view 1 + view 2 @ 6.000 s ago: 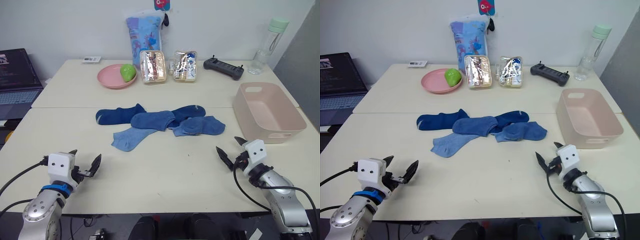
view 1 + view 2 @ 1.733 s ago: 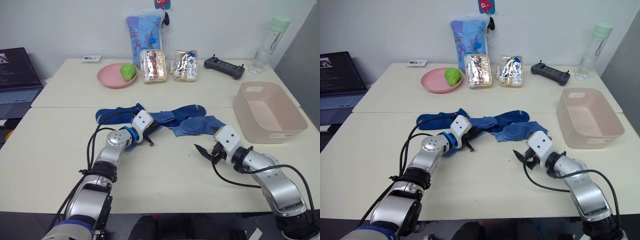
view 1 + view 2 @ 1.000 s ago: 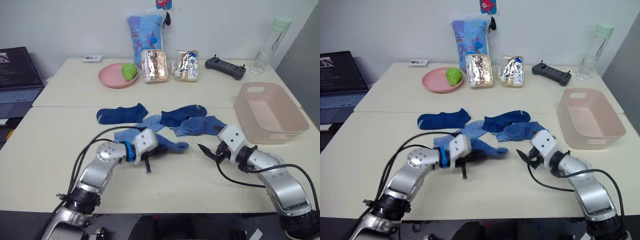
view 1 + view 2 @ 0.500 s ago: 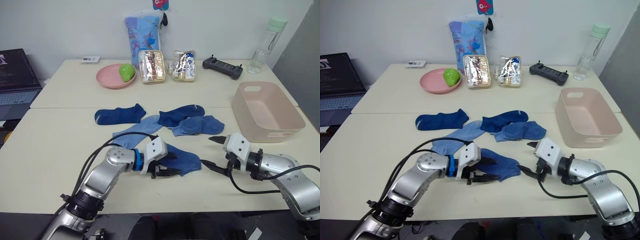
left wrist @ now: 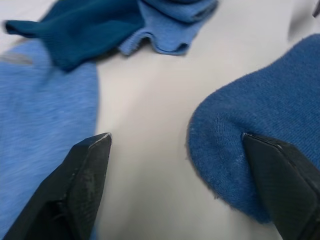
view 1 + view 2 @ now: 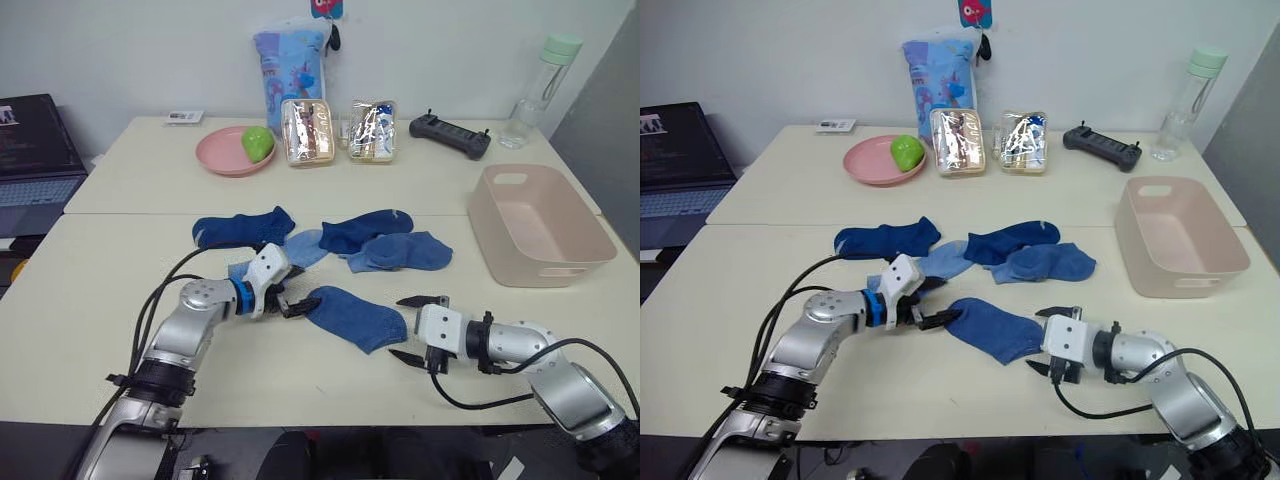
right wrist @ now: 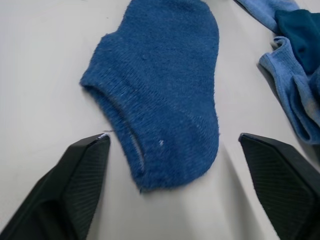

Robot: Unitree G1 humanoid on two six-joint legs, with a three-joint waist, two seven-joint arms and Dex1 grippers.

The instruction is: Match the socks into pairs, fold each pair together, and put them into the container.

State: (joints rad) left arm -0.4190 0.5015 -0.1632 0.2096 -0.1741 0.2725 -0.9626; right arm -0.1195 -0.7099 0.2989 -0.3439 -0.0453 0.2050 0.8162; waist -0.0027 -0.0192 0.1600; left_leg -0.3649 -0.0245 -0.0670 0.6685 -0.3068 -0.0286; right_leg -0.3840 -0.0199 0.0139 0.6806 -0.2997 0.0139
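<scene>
Now that the left gripper (image 6: 293, 302) has let go, the medium-blue sock (image 6: 355, 317) it dragged out of the pile lies flat and alone on the near table (image 6: 100, 290), ready for pairing. It sits between both open grippers: the left at its left end, the right gripper (image 6: 415, 328) just beside its right end. The container (image 6: 538, 222) waits empty at far right.

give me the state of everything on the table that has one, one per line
left hand: open, at one end of the lone sock
right hand: open, at its other end
lone medium blue sock: flat, apart from the others, not folded
other socks: loose, unpaired
pink tub: empty
pink plate: holds a green fruit
snack boxes: closed, full
bottle: upright, capped
</scene>
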